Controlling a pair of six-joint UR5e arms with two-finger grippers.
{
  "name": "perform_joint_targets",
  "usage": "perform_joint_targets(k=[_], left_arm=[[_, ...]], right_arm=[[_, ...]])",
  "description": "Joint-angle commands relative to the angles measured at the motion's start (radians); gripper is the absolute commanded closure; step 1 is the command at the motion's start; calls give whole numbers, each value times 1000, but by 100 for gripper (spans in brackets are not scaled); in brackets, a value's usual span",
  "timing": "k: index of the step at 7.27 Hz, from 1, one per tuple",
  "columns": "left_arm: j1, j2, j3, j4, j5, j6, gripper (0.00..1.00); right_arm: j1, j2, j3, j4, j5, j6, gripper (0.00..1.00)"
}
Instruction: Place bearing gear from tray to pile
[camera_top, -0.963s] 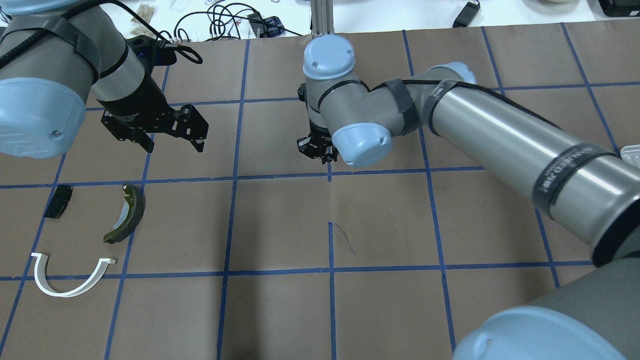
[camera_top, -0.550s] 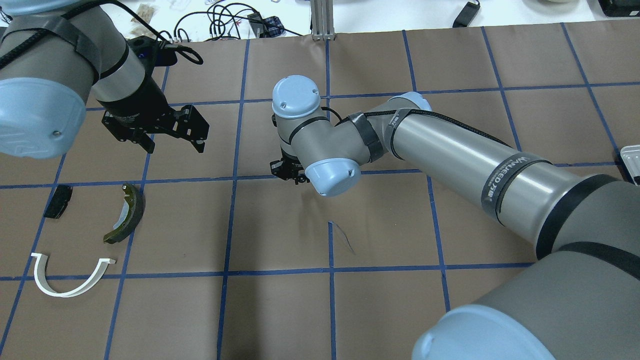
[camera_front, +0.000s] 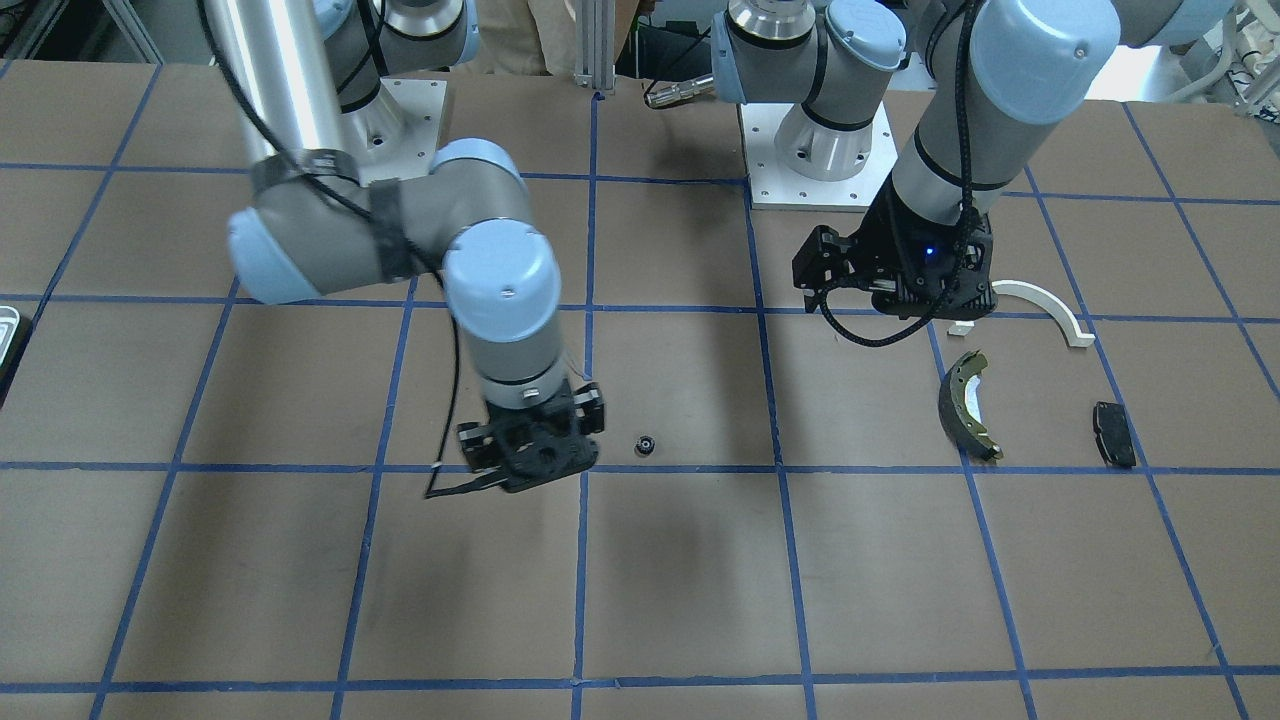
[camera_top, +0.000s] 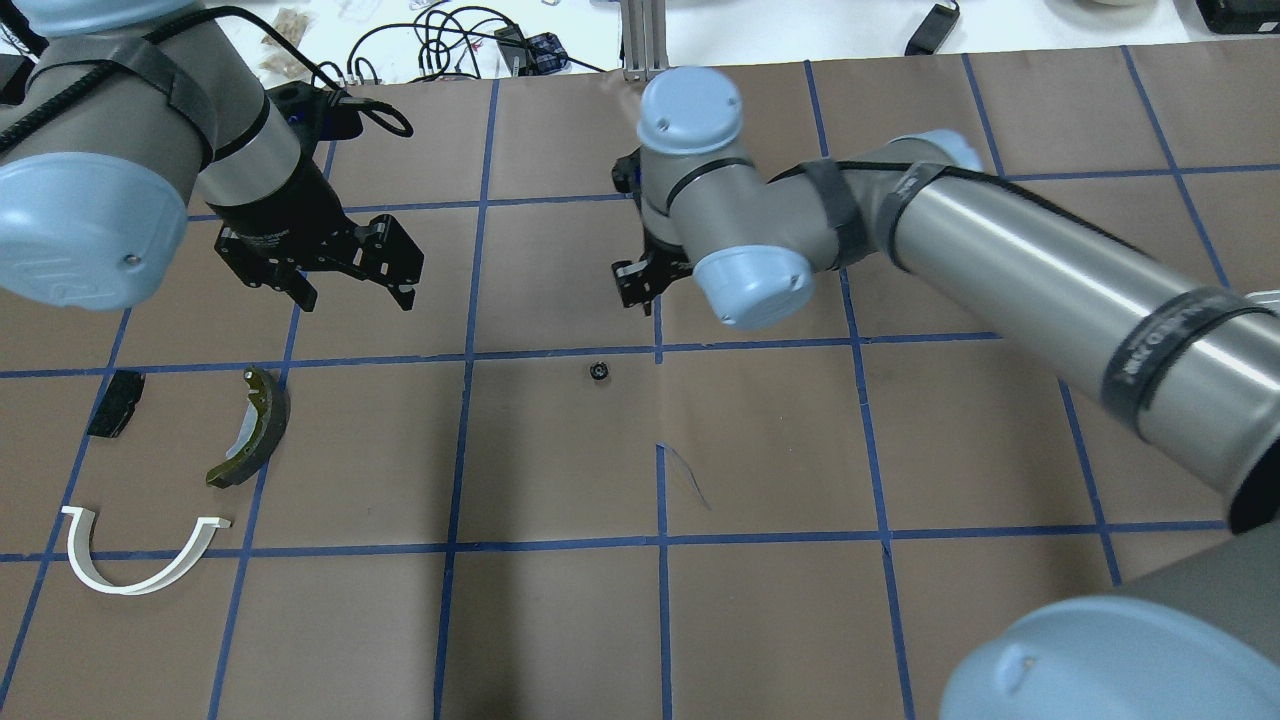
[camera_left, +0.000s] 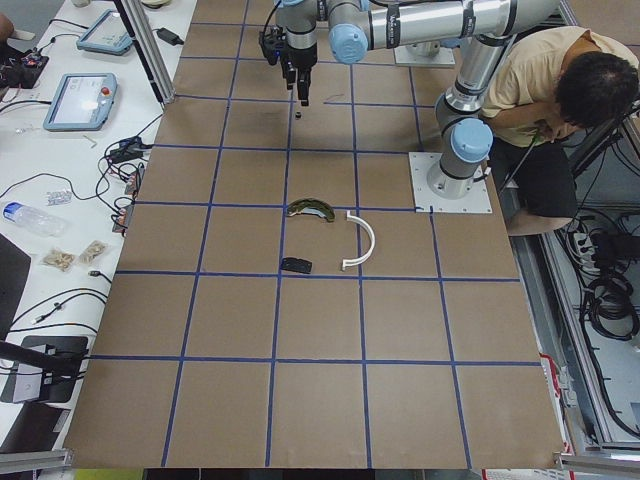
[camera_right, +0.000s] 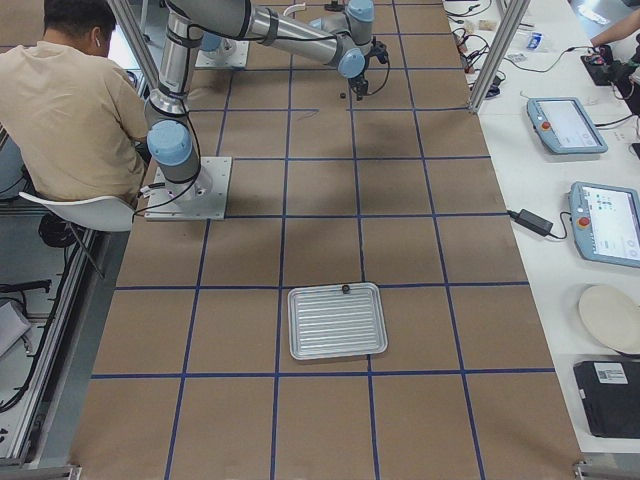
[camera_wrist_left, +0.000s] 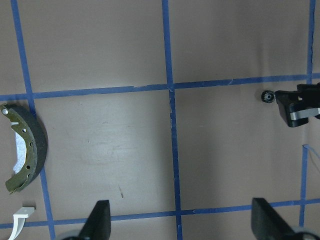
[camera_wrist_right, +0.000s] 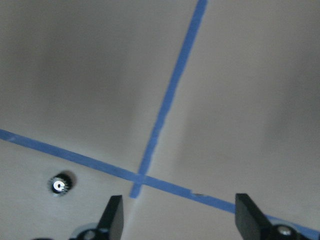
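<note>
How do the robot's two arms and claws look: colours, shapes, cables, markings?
The left arm and right arm are silvery-grey tubes with pale blue round joint caps. A black cable runs along each, under dark straps. The right arm has a black band with white lettering. The left claw and right claw are black, with two fingers.

The bearing gear (camera_top: 598, 371) is a tiny round black thing with little teeth and a shiny middle. It lies by itself on the brown table (camera_top: 560, 460), near the middle of the overhead view, just under a blue tape line (camera_top: 540, 352) and close to where two lines cross.

The pile (camera_front: 955, 405) is far from it, at the lower left of the overhead view. It has a curved olive-and-black brake shoe (camera_top: 262, 438), a small flat black brake pad (camera_top: 115, 403) and a white half-ring (camera_top: 128, 588), all apart from each other.

The tray (camera_right: 337, 320) is silvery with rounded corners and a ridged bottom. It lies flat in the lower middle of the right side view.
</note>
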Motion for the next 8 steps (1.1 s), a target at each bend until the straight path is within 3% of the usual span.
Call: perform_joint_targets(k=[1,6,8], left_arm=[[-10,-64,3,42,-9,-16,0],[-247,-286,3,290,-10,-249,0],[-293,-351,3,365,-12,-255,0]], right_arm=[[-279,-82,0,112,-14,-426,0],[-830,-110,9,168,-10,-1302,0],[-955,-74,7,149,-20,-1637,0]])
